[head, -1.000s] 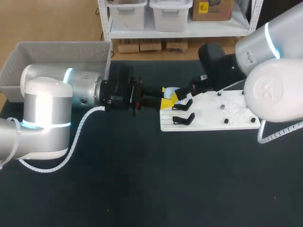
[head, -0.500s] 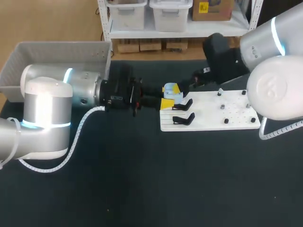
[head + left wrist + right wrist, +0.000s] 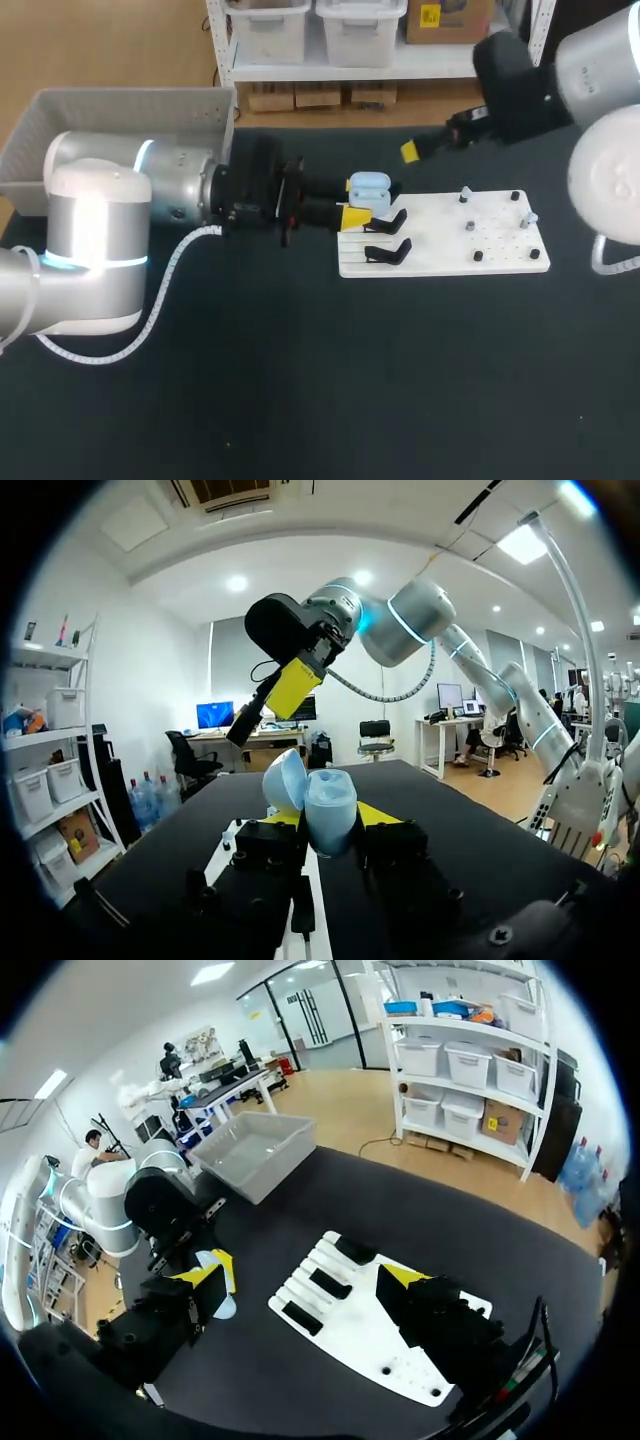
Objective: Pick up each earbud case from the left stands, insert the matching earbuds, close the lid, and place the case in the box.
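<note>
case [image 3: 368,186] is just right of centre in the head view, lid [image 3: 283,780] hinged open, pinched from both sides by the left gripper [image 3: 360,203] over the left end of the board [image 3: 500,262].

biggest risk, as i judge it: the shell is smooth and rounded, so a push from above while seating an earbud could twist it or slide it out of the fingers. next: the open lid could swing shut in the way. smaller: the right gripper [image 3: 411,151], upper right of centre with its fingers spread wide and nothing in them, has tiny parts to pick and could fumble one or seat it in the wrong socket.

counts: one box [image 3: 40,125] at upper left, one board, two grippers, three black stands [image 3: 386,250] on the board's left end, one case, about six small bits [image 3: 470,226] on the board's right half. i cannot tell earbuds from pegs among them.
</note>
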Robot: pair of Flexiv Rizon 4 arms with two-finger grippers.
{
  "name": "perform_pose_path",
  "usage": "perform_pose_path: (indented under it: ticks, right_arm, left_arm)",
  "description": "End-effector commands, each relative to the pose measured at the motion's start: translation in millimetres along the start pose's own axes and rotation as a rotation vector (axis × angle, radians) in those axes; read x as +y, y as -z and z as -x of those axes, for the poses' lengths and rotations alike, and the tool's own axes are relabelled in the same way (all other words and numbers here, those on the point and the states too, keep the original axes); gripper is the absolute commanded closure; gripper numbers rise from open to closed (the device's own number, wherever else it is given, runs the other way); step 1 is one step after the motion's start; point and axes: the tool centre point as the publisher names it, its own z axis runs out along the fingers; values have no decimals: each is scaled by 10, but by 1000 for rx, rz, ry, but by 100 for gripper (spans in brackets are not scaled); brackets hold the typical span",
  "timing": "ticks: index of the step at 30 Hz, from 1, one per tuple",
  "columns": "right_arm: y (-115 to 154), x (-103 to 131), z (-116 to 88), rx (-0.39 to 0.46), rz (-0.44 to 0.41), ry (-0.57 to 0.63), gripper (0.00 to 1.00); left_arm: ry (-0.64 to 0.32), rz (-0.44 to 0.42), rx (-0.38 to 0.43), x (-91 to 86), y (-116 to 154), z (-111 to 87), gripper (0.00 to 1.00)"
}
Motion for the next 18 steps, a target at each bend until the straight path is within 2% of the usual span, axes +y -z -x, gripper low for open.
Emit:
perform_pose_path:
  ticks: [1, 6, 10, 14, 18]
  right_arm:
    - [176, -119, -36, 31, -118, 27, 0]
    - [251, -425, -147, 125, -278, 104, 0]
    - [277, -667, -278, 215, -355, 133, 0]
    - [262, -873, -451, 311, -409, 138, 0]
    - [238, -1052, -623, 387, -420, 106, 0]
  left_arm:
    - [-6, 7, -10, -21, 14, -27, 100]
    - [-7, 9, -12, -23, 16, -28, 100]
    - [-7, 9, -12, -23, 16, -28, 100]
    - [-7, 9, -12, -23, 16, -28, 100]
    - [-7, 9, -12, -23, 16, -28, 100]
